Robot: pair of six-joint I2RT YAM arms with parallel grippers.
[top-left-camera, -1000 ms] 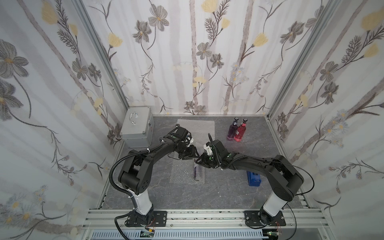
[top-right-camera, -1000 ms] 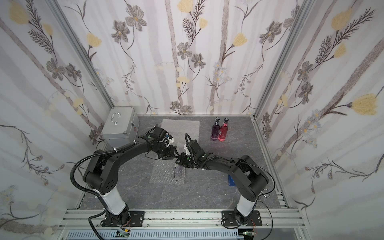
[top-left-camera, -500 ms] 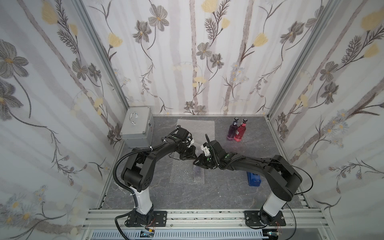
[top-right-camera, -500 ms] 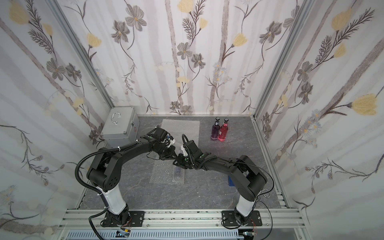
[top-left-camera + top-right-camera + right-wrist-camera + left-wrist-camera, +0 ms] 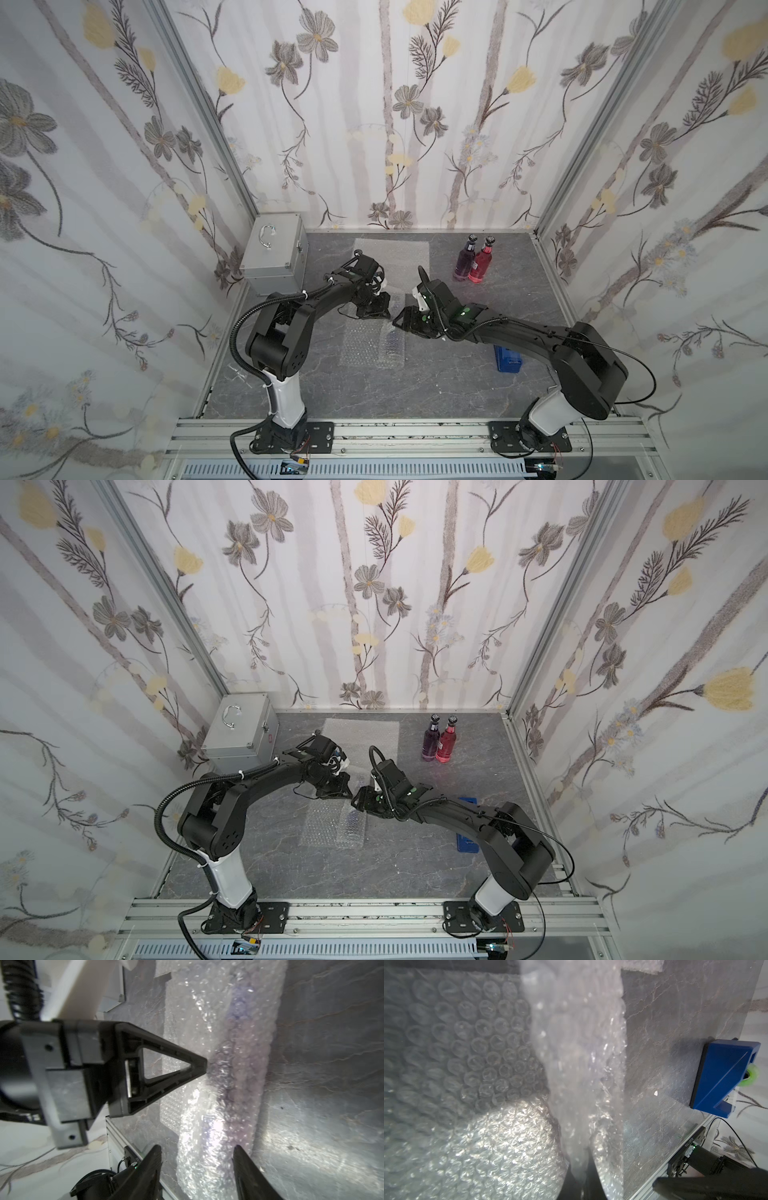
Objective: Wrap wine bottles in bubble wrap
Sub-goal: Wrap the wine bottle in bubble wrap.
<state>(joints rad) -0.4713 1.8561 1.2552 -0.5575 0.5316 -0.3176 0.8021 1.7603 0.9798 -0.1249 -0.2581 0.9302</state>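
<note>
One of three wine bottles is partway wrapped; none looks finished. On the grey counter (image 5: 415,386), the biggest task item is a bubble wrap sheet (image 5: 363,345), partly rolled with one side flat. A second sheet (image 5: 399,253) lies unused near the back wall. Inside the roll a purple bottle (image 5: 236,1012) lies on its side, covered, though I judge the roll is not yet closed. A second purple bottle (image 5: 464,259) and a red-pink bottle (image 5: 481,264) stand bare, side by side, at the back right. The blue tape dispenser (image 5: 508,359) sits well apart from the roll. The left end effector (image 5: 204,1064) is pressed together, pinching a fold of the wrap. The right end effector (image 5: 197,1149) is spread astride the roll, gripping nothing.
</note>
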